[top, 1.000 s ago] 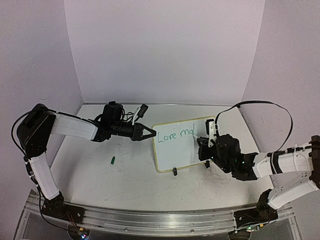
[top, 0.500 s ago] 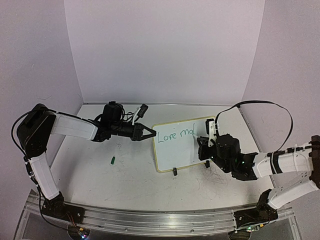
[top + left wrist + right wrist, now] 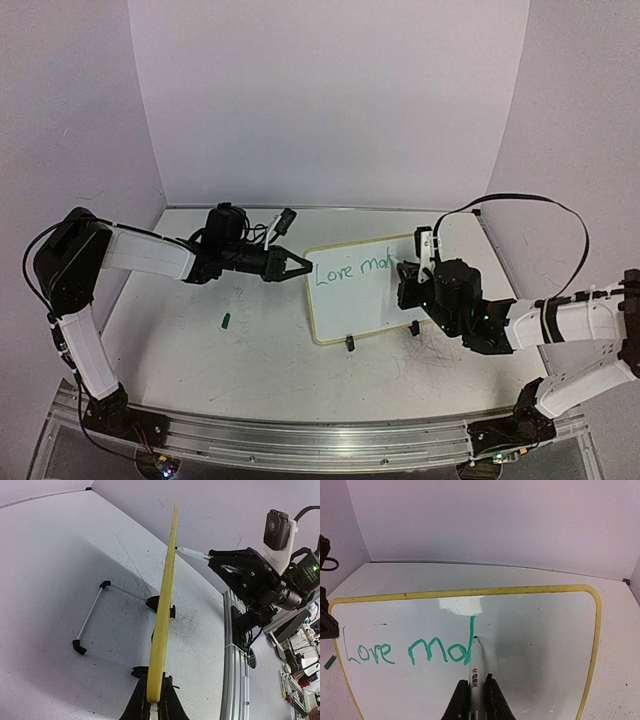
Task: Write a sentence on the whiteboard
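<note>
The whiteboard [image 3: 365, 300] stands tilted on the table with a pale-yellow frame, and green writing [image 3: 350, 268] on it reads "Love mo" plus a tall stroke. My left gripper [image 3: 300, 266] is shut on its left edge; in the left wrist view the yellow edge [image 3: 165, 605] runs up from between the jaws of that gripper [image 3: 154, 700]. My right gripper [image 3: 474, 682] is shut on a white marker [image 3: 476, 665]. The marker's tip touches the whiteboard [image 3: 540, 630] just right of the tall green stroke [image 3: 470, 640].
A small green marker cap [image 3: 227, 320] lies on the table left of the board. Black clip feet [image 3: 350, 343] hold the board's lower edge, and a wire stand [image 3: 90, 625] sits behind it. An aluminium rail [image 3: 300, 440] runs along the near edge. Walls close in on three sides.
My right gripper has shifted slightly up the board with the marker, and the writing after "mo" already had its tall stroke. The left arm and the board have not moved.
</note>
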